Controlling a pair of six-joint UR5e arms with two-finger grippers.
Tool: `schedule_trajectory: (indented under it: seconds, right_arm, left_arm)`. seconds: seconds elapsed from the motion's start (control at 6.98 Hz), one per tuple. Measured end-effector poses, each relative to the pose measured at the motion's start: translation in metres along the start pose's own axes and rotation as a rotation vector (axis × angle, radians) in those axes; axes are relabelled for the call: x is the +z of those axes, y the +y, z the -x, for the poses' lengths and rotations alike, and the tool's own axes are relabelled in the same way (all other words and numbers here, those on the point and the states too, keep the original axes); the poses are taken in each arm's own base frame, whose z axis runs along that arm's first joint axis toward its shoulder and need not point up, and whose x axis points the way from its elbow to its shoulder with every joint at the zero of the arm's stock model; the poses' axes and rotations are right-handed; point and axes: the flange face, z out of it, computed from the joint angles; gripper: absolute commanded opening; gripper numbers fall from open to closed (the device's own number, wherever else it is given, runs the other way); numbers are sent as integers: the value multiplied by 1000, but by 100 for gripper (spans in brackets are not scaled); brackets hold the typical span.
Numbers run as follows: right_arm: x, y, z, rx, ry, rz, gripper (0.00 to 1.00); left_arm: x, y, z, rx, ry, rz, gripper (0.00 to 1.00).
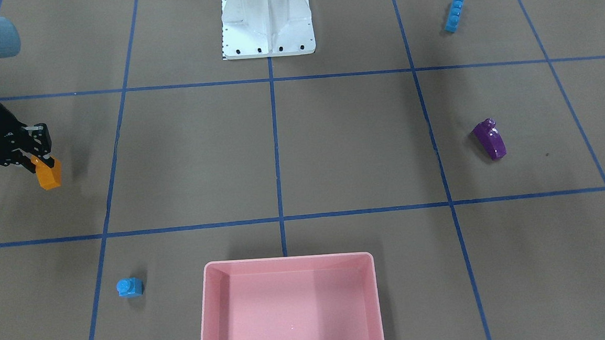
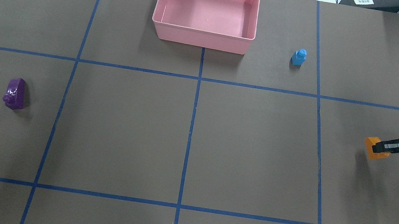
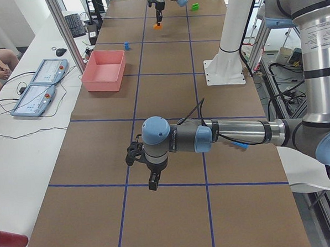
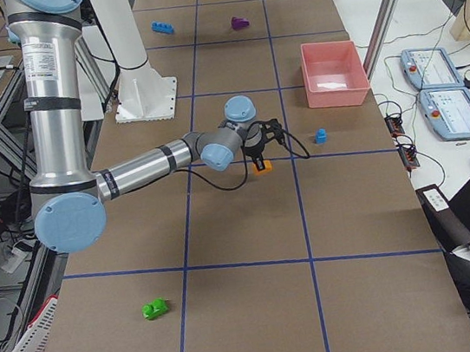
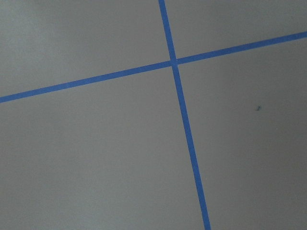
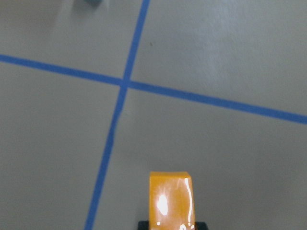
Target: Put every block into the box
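The right pincer (image 1: 38,161) was clamped on the glossy orange sloped block (image 1: 49,176) near the right end of the matte brown table (image 1: 332,147). The smooth pink box (image 1: 287,260), round-cornered, sat mid far edge. The left pincer (image 3: 152,184) hung over the table; whether its jaws were apart could not be told.

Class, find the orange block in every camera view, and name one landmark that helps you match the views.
Exterior front-facing: orange block at the left edge, mid-height.
Overhead exterior: block near the right edge, mid-height.
Exterior left: block at the top, far down the table.
Exterior right: block near the centre.
Left wrist-mounted: not in it.
Right wrist-mounted: block at bottom centre.
Shared landmark: the pink box, seen in all four exterior views.
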Motion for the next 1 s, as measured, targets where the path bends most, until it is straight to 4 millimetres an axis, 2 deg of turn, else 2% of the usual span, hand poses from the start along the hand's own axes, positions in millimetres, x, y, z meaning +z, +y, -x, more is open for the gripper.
schedule_trajectory:
  seconds: [0.43,0.86,1.0]
  right_arm:
    - [-30,-132,117,51,33,9,0]
    - [-23,-277,231,165,52,19,0]
    - [-16,-317,261,192,67,26,0]
  left_arm:
    - [-1,0,-1,1,1,-2,100]
    - [-1,0,-1,3,1,-3,100]
    - [-1,-1,-1,5,1,-5,100]
